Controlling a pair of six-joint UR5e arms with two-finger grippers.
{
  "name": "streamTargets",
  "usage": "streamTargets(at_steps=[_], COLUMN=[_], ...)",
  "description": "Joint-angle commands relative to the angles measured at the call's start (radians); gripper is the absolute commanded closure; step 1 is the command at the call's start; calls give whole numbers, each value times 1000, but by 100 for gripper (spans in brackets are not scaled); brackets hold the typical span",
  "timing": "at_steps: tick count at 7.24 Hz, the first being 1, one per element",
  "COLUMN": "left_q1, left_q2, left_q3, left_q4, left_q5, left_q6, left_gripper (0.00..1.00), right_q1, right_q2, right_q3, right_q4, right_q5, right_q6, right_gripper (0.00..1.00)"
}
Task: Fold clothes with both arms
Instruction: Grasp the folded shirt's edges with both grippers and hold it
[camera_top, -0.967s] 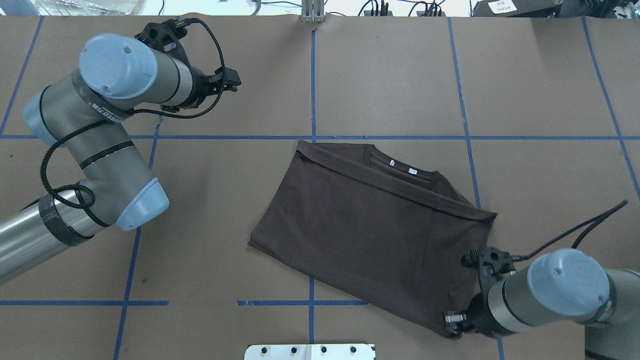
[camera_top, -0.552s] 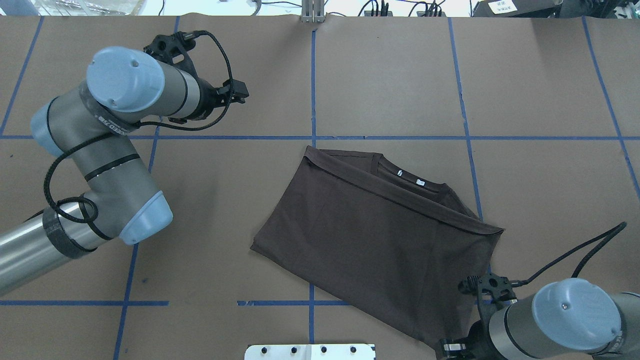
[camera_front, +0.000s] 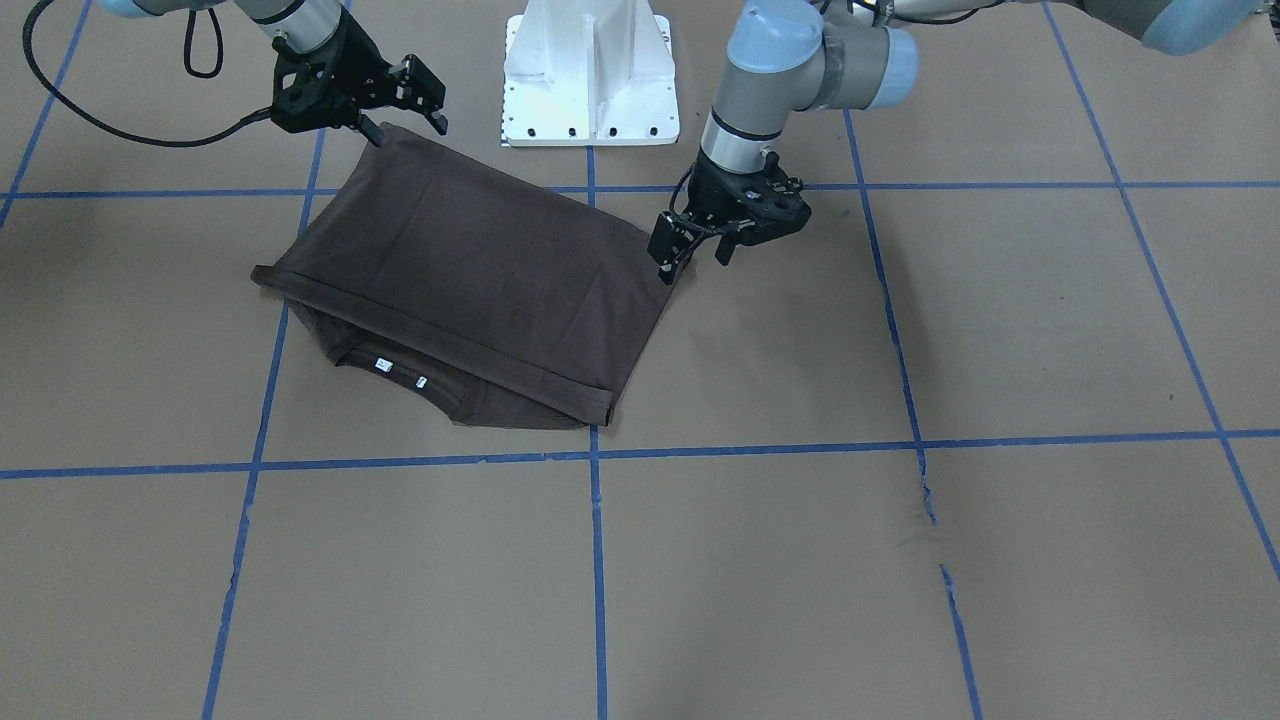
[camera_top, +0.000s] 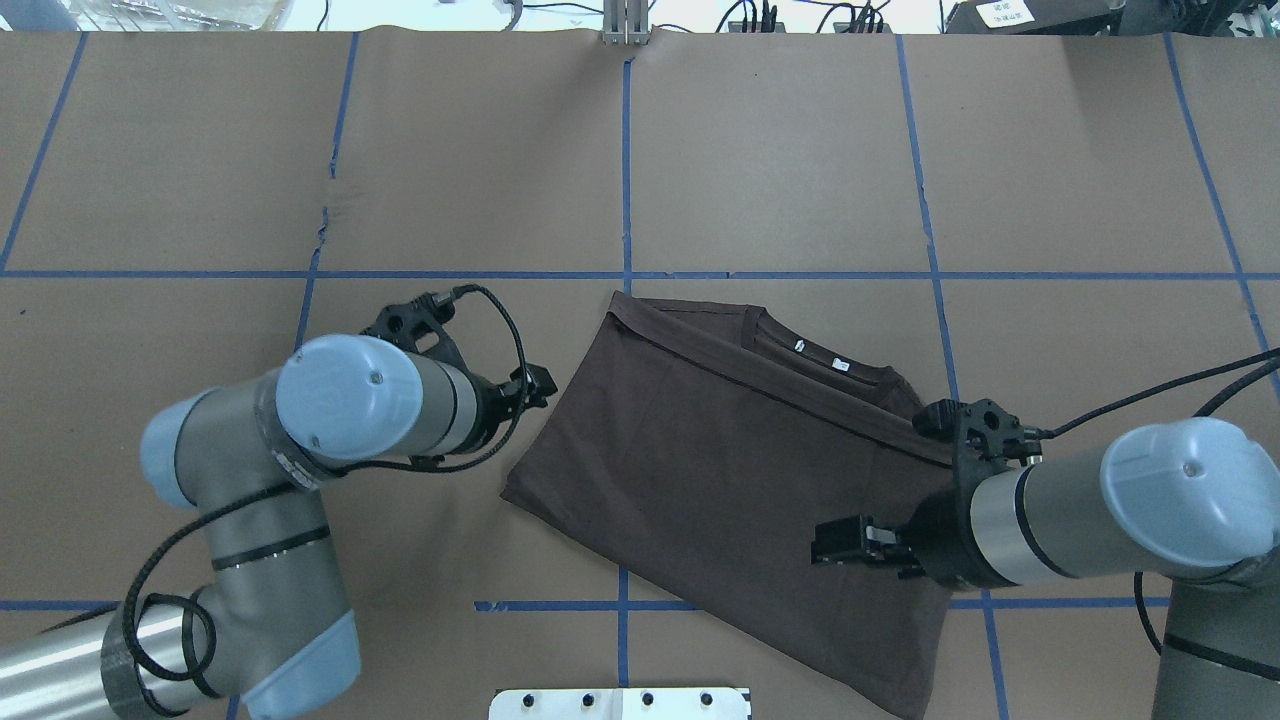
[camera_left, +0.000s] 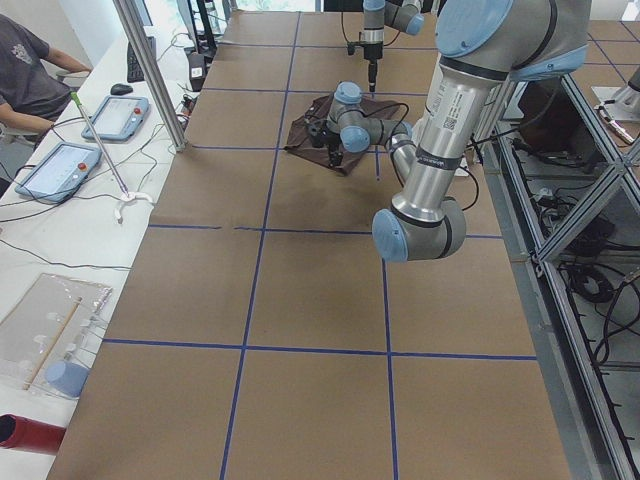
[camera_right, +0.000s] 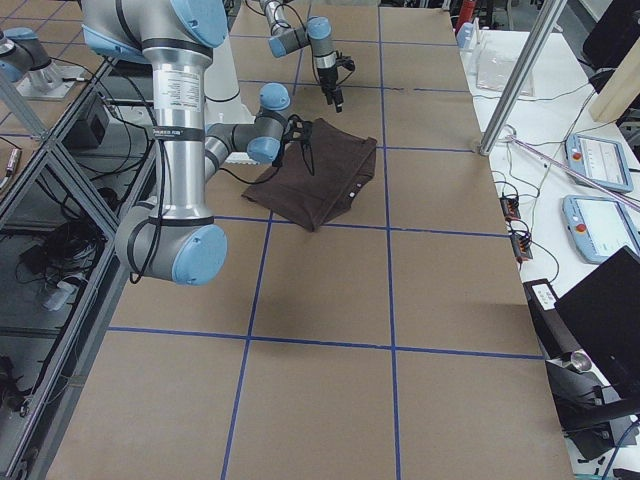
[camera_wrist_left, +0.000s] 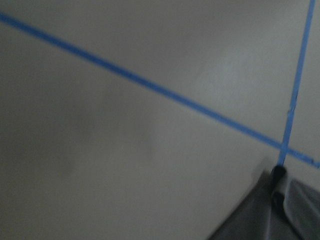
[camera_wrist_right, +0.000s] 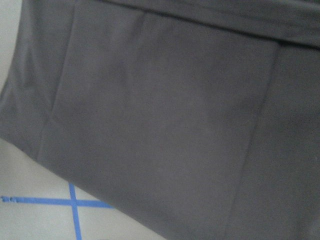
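T-shirt (camera_top: 720, 450) flat btwn jaws: left beside edge, right over corner.

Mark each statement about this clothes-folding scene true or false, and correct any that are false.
1. The T-shirt lies on the table with its collar showing. True.
2. The T-shirt sits wholly inside one taped square. False: it lies across several of the blue tape lines.
3. The left gripper is close to a corner of the T-shirt. True.
4. The right gripper hangs over bare table, far from the T-shirt. False: it is at the T-shirt, and dark fabric fills most of its wrist view.
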Motion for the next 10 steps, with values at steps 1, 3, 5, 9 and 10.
streamTargets(at_steps=[1, 3, 5, 9, 10], left_q1=[103, 97, 91, 88, 71], left_q2=[4, 0, -4, -10, -12], left_q3=[9, 29, 46, 45, 34], left_q4=[20, 20, 20, 75, 75], left_q5=[32, 55, 61, 83, 81], left_q6=[-116, -114, -114, -99, -96], left_gripper=[21, 29, 35, 100, 100], right_q1=[74, 88, 97, 97, 97], right_q2=[43, 54, 54, 54, 53], right_q3=[-9, -18, -18, -23, -24], right_q4=[-2, 0, 0, -2, -2], right_q5=[4, 11, 13, 15, 15], right_q6=[-1, -1, -1, -1, -1], right_gripper=[0, 0, 0, 0, 0])
